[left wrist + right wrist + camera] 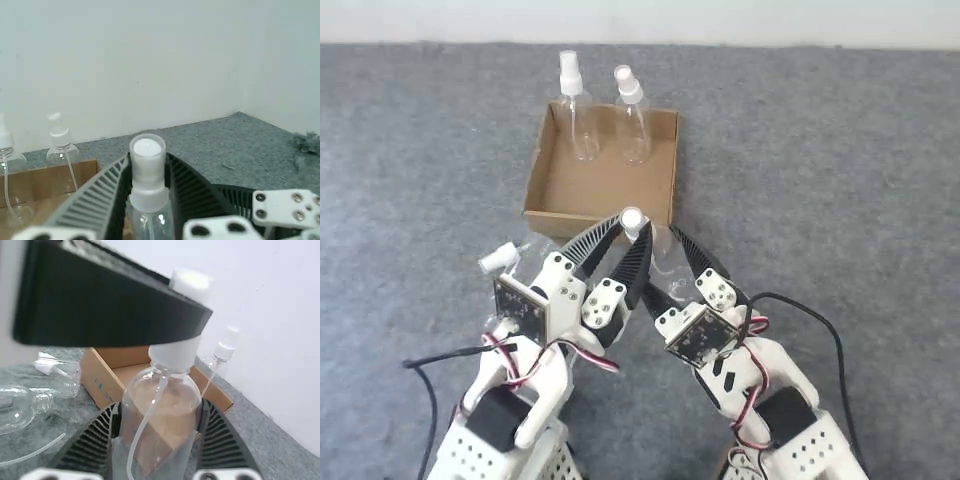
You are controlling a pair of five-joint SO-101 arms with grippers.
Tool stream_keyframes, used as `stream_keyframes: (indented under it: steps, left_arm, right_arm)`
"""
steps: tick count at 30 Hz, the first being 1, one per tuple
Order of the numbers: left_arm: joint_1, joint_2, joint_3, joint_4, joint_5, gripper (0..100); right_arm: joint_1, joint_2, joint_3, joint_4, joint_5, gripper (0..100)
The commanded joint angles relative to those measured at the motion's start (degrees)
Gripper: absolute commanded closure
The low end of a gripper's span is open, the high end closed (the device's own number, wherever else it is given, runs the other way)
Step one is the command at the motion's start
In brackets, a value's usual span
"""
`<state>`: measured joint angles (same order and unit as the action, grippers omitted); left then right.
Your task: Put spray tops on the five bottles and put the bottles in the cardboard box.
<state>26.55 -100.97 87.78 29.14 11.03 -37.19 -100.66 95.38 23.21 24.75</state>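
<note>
two capped bottles (580, 125) in cardboard box (590, 190); third bottle (156, 427) gripped by right tool (157, 412), left tool (147, 162) pinching its spray top (147, 149).

in the high view the clear plastic bottle (661, 246) clamped by the right gripper (662, 268) is mostly hidden beneath black ribbed fingers (598, 240), and both arms run off the lower edge. the left gripper (147, 172), closed on the white spray top (147, 150), masks that top's middle in the right wrist view. the held bottle's base is cropped in both wrist views. a capped clear bottle (510, 258) lying on the grey carpet (420, 150) is partly covered by the left arm; an uncapped clear bottle (20, 407) is cut by the frame edge.
</note>
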Motion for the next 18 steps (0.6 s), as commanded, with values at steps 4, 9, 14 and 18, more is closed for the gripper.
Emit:
stream_keyframes:
  steps: [4,9,14,18]
  left_arm:
    - [-0.2,0.4,-6.9,8.9,-0.6,88]
    - [-0.3,0.4,-8.8,12.0,-0.6,86]
    - [-0.3,0.3,-9.0,11.7,-0.4,86]
    - [-0.4,0.2,-10.0,11.9,-0.5,86]
  right_arm:
    - [1.3,-2.9,1.1,-1.5,-0.1,99.2]
    - [1.3,-2.9,1.1,-1.5,-0.3,99.2]
    - [1.3,-2.5,1.1,-1.5,-0.3,99.2]
    - [1.3,-2.3,1.1,-1.4,-0.3,99.2]
